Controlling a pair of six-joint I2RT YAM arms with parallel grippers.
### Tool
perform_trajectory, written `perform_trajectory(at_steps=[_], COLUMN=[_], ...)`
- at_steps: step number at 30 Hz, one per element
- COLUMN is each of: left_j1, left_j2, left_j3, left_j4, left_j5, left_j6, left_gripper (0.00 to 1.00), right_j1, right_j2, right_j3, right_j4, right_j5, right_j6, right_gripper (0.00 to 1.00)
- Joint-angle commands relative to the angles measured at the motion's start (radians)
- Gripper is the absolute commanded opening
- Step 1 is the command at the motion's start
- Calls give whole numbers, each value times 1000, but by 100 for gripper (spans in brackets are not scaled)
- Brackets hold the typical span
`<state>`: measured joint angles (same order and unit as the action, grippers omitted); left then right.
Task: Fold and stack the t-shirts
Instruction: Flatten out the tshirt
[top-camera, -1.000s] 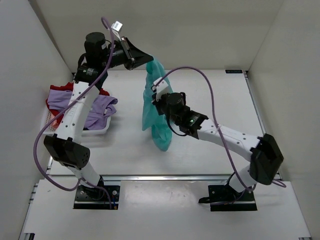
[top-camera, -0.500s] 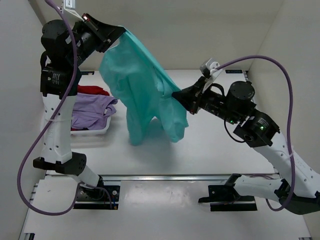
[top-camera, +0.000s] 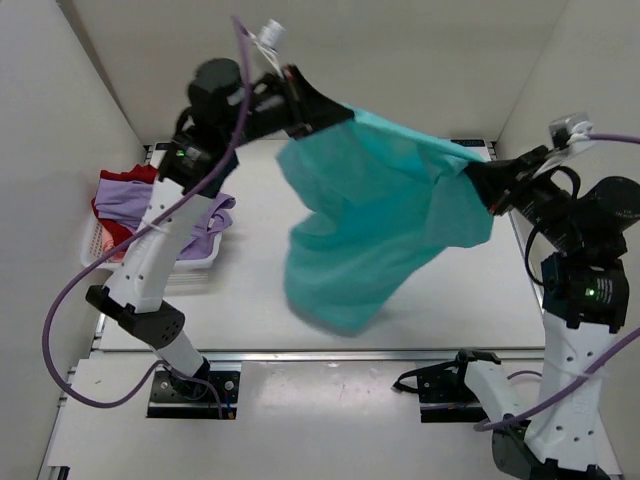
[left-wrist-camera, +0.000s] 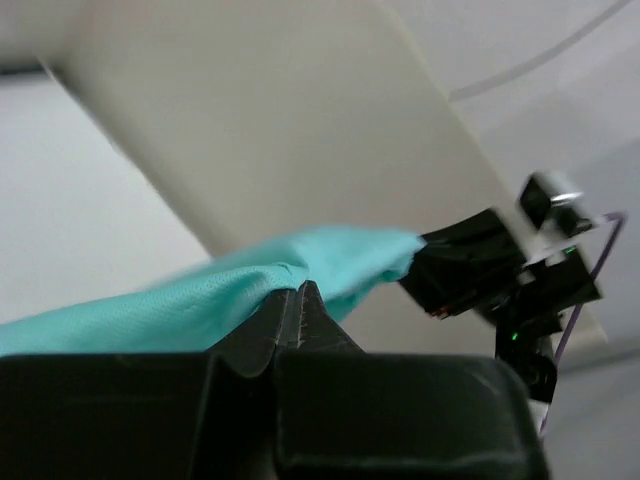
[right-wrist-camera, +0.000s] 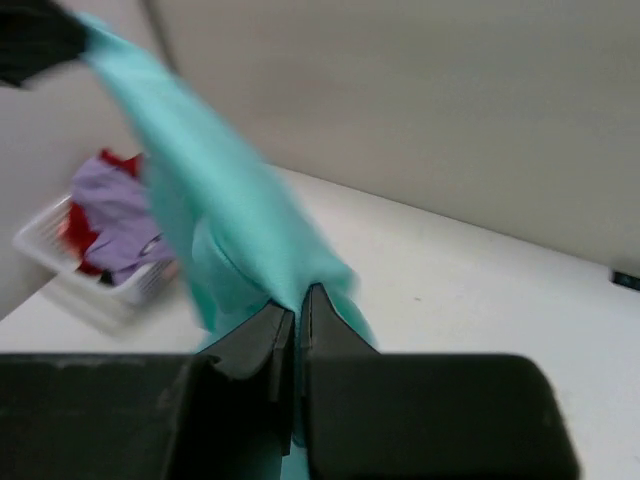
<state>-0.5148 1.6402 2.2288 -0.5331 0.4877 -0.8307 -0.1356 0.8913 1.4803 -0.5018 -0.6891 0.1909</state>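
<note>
In the top view I have the teal cloth t-shirt (top-camera: 380, 220) strung in the air between both arms, above the white bench (top-camera: 250, 300). The left tool (top-camera: 347, 113) pinches one end of its upper edge and the right tool (top-camera: 472, 172) pinches the other. The body hangs below in a slack, rumpled sheet, and I cannot tell whether its blurred lower part touches the bench.

I judge the task barely begun. Nothing lies folded and there is no stack; this shirt looks to be only at the spreading stage, before any laying flat. At the bench's left side sits the white plastic lattice basket (top-camera: 190, 263). The lavender cloth shirt (top-camera: 205, 213) is bunched in it and spills over the rim, and the red cloth shirt (top-camera: 108, 235) lies crumpled under and beside that. Both remain to be done.

In the left wrist view, my fingers are pressed together on a fold of teal fabric. The edge runs across to the right tool, a dark shape at the far end.

In the right wrist view, the fingers are likewise clamped on the cloth, which rises away to the upper left. The basket is blurred behind it, with lavender lying over red.
</note>
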Motion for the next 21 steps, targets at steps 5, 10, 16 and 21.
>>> perform_trajectory(at_steps=[5, 10, 16, 21], left_j1=[-189, -124, 132, 239], left_j2=[-108, -131, -298, -301], left_j3=[-260, -291, -595, -840], left_j4=[93, 96, 61, 142], left_j5=[84, 31, -245, -203], left_j6=[-137, -226, -428, -512], left_gripper=[0, 0, 0, 29], right_j1=[-17, -36, 89, 185], right_j2=[15, 165, 651, 1119], right_j3=[150, 172, 335, 1008], right_j4=[-87, 52, 214, -151], right_j5=[-70, -66, -23, 227], right_j6=[-123, -65, 18, -31], right_gripper=[0, 0, 0, 52])
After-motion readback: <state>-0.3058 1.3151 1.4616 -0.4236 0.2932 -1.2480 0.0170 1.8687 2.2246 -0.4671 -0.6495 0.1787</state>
